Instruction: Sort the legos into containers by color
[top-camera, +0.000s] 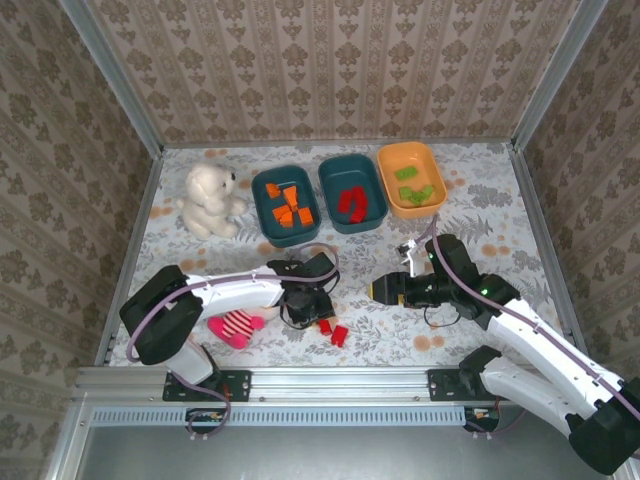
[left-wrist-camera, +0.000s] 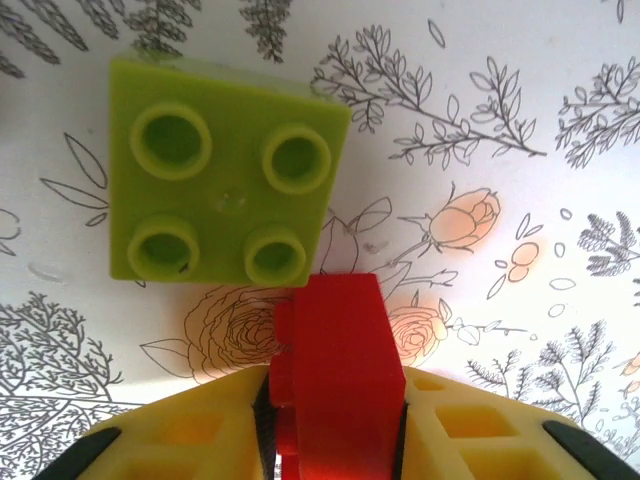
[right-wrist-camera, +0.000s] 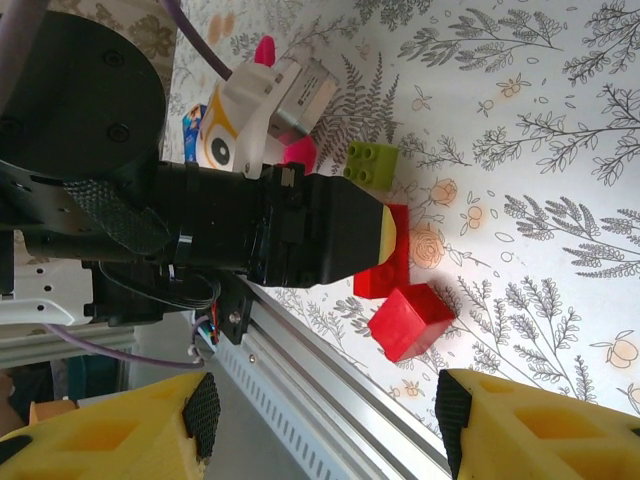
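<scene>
Brick (left-wrist-camera: 335, 340), red, pinched by its two sides between the left jaws and sticking out forward past their tips. It sits low near the desk's near edge, about midway along it. Whether it rests on the desk or is just off it cannot be told.

Right beyond its front end lies a lime green brick (left-wrist-camera: 225, 200), studs up, touching it or nearly so. A second red brick (right-wrist-camera: 410, 320) lies loose just beside it, closer to the near edge. A pink striped doll (top-camera: 235, 327) lies partly under the left arm's forearm.

The teal bin (top-camera: 340, 170) that holds red legos is the middle one of three in a row along the desk's far edge. From the held brick it lies away toward that far edge and a little to the right. The carry is likely to go that way, after a lift clear of the green brick.

The right jaws are spread wide with nothing between them. They point at the bricks from the right, with the right arm (top-camera: 450, 285) near. The left arm is the closer one and has the brick.
</scene>
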